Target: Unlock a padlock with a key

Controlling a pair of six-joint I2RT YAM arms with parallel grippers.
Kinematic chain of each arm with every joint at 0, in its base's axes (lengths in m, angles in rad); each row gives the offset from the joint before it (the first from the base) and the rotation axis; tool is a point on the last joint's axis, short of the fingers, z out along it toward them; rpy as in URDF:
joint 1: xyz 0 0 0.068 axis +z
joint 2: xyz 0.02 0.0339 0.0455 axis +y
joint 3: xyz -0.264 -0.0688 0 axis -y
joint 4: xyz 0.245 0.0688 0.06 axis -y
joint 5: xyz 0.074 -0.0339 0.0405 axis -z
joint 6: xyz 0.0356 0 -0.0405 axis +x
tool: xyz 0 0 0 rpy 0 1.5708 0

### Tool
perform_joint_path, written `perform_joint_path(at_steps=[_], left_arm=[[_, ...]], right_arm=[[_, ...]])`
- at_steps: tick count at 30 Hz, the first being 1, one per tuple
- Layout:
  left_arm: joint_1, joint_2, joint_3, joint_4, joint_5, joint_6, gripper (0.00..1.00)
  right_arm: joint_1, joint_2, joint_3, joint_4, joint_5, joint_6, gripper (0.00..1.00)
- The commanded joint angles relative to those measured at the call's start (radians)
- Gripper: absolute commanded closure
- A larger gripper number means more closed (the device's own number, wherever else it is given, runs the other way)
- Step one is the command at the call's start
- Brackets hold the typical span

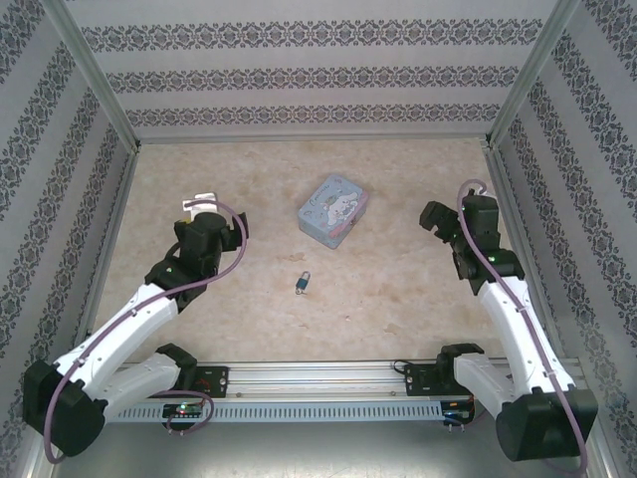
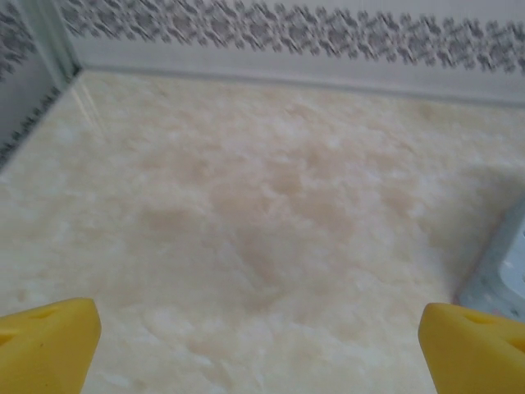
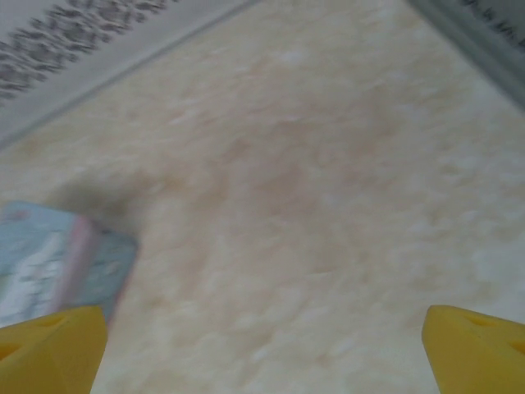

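padlock: the tiny dark blue-teal padlock [image 1: 302, 283] with its thin silvery shackle lies on the table [image 1: 398, 299] in the open middle. it sits on the near side of the tin [image 1: 333, 210], apart from it, and neither claw touches it.
tin: pale blue, printed, rectangular, set askew to the walls [image 1: 299, 80] and beyond the padlock.
left gripper: the left gripper [image 2: 258, 353] is released. its yellow fingertips [image 2: 45, 345] are spread to the frame's sides with bare table between them. in the top view it sits left of the tin, well apart from the padlock.
right gripper: the right gripper [image 3: 262, 349] is released, its jaws wide with bare table between them. in the top view it is near the right wall, well apart from the padlock.
edges: patterned walls close the left, far and right sides. metal posts [image 1: 95, 75] stand at the far corners. a rail [image 1: 318, 378] carrying both arm bases closes the near side.
open room: bare table lies all round the padlock, between the two arms and on to the far wall. the tightest gap is between the right arm and the right wall.
cut off: in the left wrist view only a corner of the tin enters at the right edge. in the right wrist view the tin is blurred at the left edge, partly behind a fingertip.
hard to make out: the padlock is too small to tell whether the shackle is closed or whether a key sits in it.
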Motion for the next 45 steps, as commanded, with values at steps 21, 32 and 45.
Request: perform_joint_path(at_steps=[21, 32, 45], left_arm=[[0.359, 0.521, -0.327, 1.006, 0.257, 0.336, 0.0], [0.452, 0.607, -0.294, 0.999, 0.492, 0.309, 0.01], [0.459, 0.611, -0.289, 0.997, 0.502, 0.308, 0.0]], right_arm=[[0.012, 0.312, -0.523, 1.236, 0.141, -0.396, 0.02], [-0.012, 0.557, -0.433, 1.347, -0.063, -0.455, 0.02], [-0.015, 0.545, -0.425, 1.316, -0.03, -0.445, 0.02]])
